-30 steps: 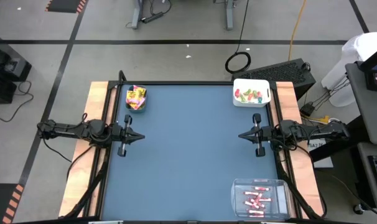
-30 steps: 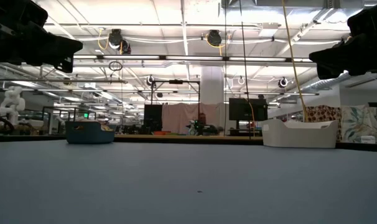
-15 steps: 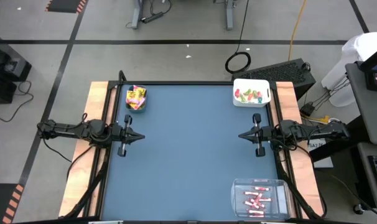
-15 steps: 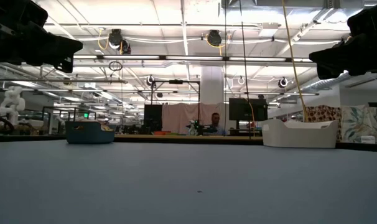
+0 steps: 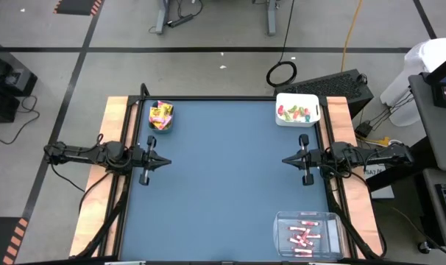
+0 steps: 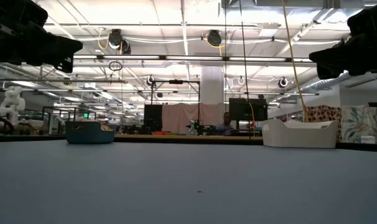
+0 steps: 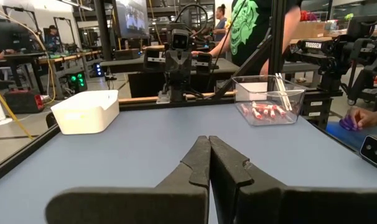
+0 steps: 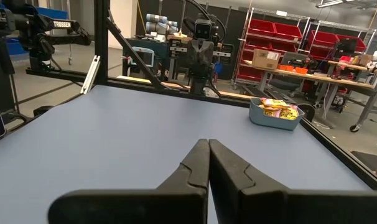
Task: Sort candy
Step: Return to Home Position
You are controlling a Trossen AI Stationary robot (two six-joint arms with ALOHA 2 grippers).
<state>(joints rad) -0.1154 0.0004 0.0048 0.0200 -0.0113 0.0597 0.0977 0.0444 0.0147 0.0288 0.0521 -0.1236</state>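
smooth matte blue table (image 5: 223,184), three bins at its corners. a rounded teal bin (image 8: 272,119) at the far left holds crinkly square yellow packets (image 5: 160,112). a white rectangular bin (image 7: 86,115) at the far right holds tiny green and red wrapped pieces (image 5: 295,112). a clear plastic bin (image 7: 263,87) at the near right holds thin pink-white sticks (image 5: 304,235), too small to count. the left jaws and right jaws, dark wedges, are pressed tip to tip on nothing, facing each other across the table's side edges.
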